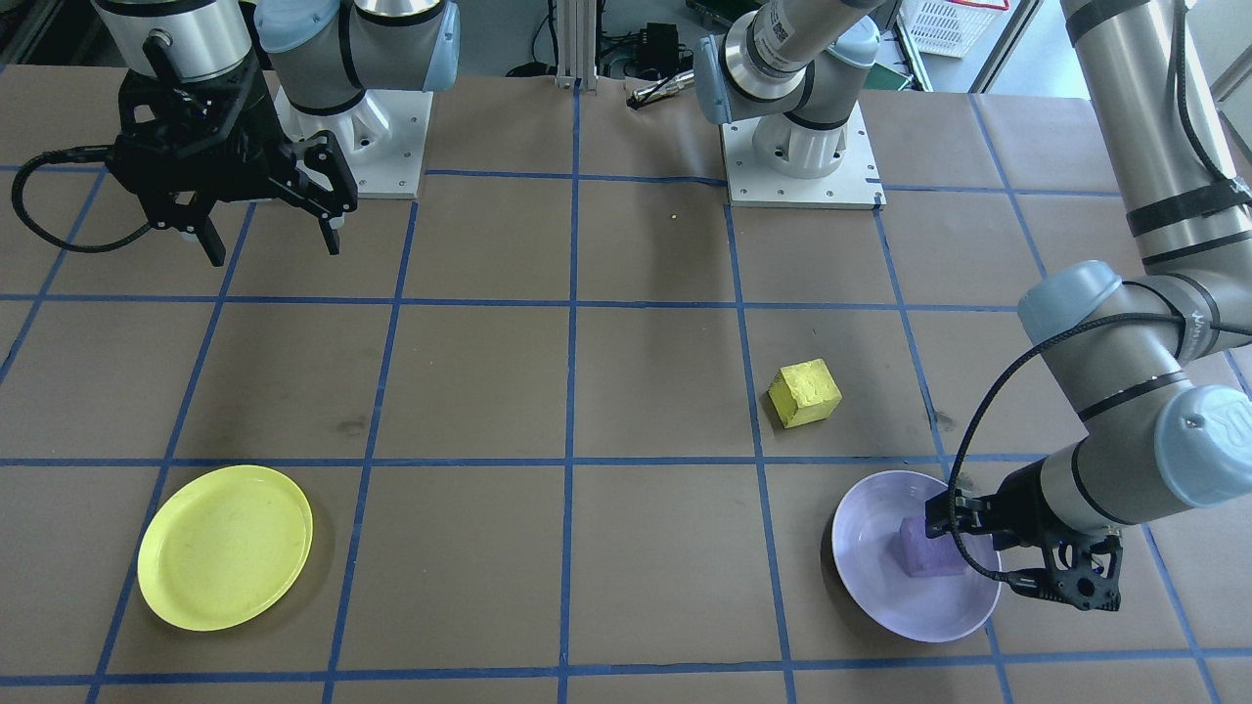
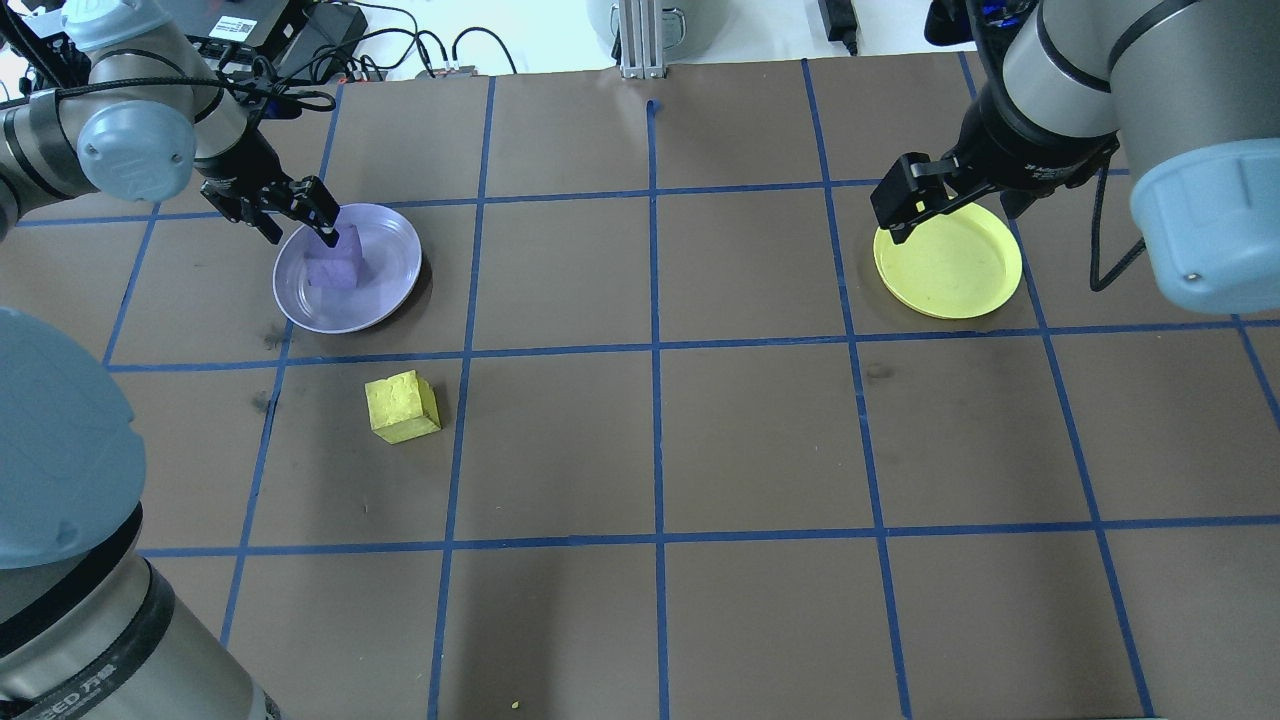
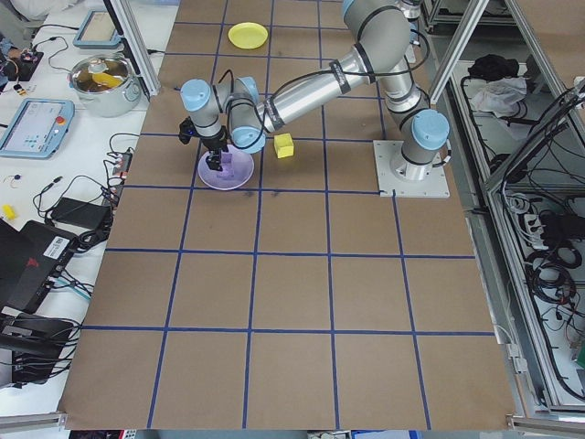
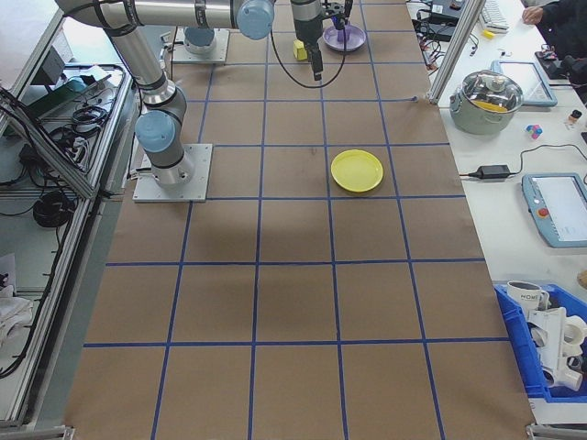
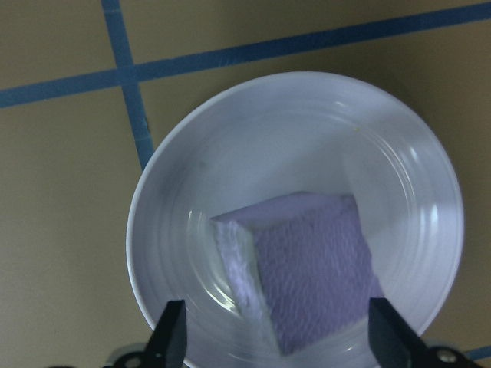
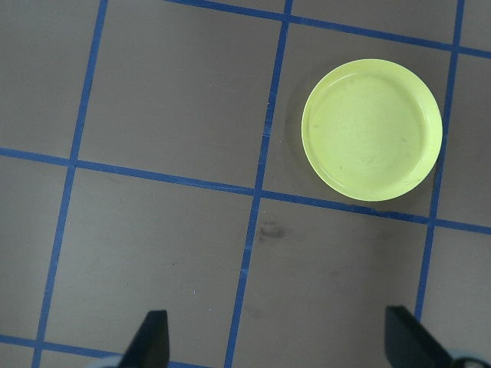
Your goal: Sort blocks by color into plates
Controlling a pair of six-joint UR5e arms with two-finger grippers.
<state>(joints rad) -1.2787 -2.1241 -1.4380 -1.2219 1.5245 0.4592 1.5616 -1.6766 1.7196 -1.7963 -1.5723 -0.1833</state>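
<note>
The purple block [image 5: 314,268] lies inside the lavender plate [image 5: 307,130], tilted a little off square. My left gripper [image 5: 280,341] hovers right over it, open, one finger on each side of the block [image 1: 924,548]. The yellow block [image 1: 804,393] sits on the brown table on its own, a short way from the lavender plate [image 2: 390,290] toward the robot's side. The yellow plate [image 1: 225,559] lies empty at the other end of the table. My right gripper [image 1: 275,250] hangs open high above the table, and its wrist view looks down on the yellow plate [image 6: 372,130].
Blue tape lines [image 2: 655,350] mark a grid over the brown table. The two arm bases [image 1: 802,166] [image 1: 362,147] stand on the robot's edge. A tiny yellow crumb [image 1: 675,216] lies between them. A side bench holds a metal pot [image 4: 491,96] and tablets.
</note>
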